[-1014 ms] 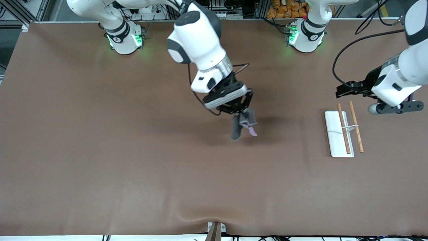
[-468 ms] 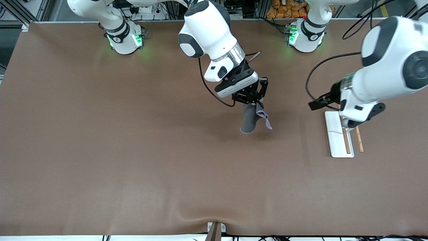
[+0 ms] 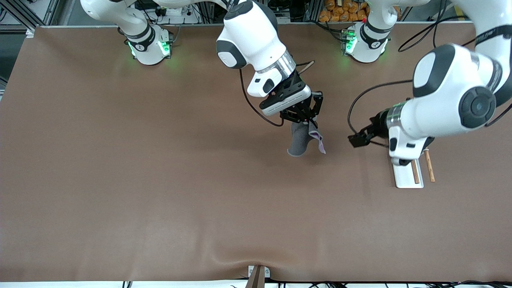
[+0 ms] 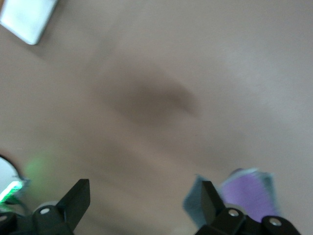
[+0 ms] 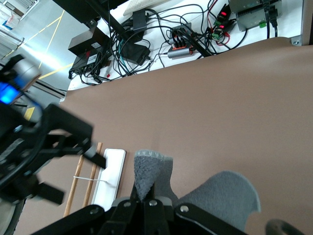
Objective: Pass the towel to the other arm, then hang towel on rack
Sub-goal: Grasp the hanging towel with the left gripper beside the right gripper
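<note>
Brown table (image 3: 120, 180) fills the front view. Right arm (image 3: 248, 40) comes from its base at the top and reaches over mid-table. Left arm (image 3: 448, 100) comes in from its end of the table, with its big wrist body over the rack.

Right gripper (image 3: 303, 120) is up in the air over mid-table, its fingers pinched together on the top of the towel (image 3: 301, 140). The towel hangs straight down from those fingers, bunched, with the dark grey face outward and a purple strip on the edge toward the left gripper. Right wrist view shows grey folds (image 5: 195, 191) right at the fingertips.

Left gripper (image 3: 362, 138) is in the air over bare table, beside the towel and clear of it. Its fingers (image 4: 73, 200) stand wide apart, nothing between them. In the left wrist view the purple-and-grey towel (image 4: 244, 193) sits just past one fingertip, not touching.

Rack (image 3: 405, 176) is on the table directly under the left wrist and partly covered by it. The white base end and the two brown rod (image 3: 429, 168) ends show. It is well apart from the right gripper.
</note>
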Tool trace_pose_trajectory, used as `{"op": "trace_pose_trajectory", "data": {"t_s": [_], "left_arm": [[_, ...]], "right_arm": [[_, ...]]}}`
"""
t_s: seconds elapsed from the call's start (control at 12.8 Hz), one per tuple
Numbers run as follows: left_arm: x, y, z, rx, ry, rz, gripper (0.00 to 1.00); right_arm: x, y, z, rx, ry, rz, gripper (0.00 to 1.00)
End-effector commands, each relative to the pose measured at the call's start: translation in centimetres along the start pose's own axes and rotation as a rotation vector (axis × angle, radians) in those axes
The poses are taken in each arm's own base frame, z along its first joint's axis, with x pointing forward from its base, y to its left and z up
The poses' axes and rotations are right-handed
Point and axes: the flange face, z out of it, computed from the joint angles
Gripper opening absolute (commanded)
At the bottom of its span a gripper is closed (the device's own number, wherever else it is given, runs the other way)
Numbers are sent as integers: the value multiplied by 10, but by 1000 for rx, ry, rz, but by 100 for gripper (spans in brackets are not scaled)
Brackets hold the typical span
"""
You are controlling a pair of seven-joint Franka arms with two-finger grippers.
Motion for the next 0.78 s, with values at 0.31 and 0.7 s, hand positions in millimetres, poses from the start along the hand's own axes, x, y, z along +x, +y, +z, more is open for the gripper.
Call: {"op": "trace_pose_trajectory", "data": {"t_s": [0.31, 0.7], "left_arm": [[23, 62, 28, -233, -139, -155, 100], [1, 78, 59, -187, -196, -180, 98]], "right_arm": [[-2, -13, -1, 44, 22, 39, 0], [-3, -13, 0, 43, 22, 50, 0]]}}
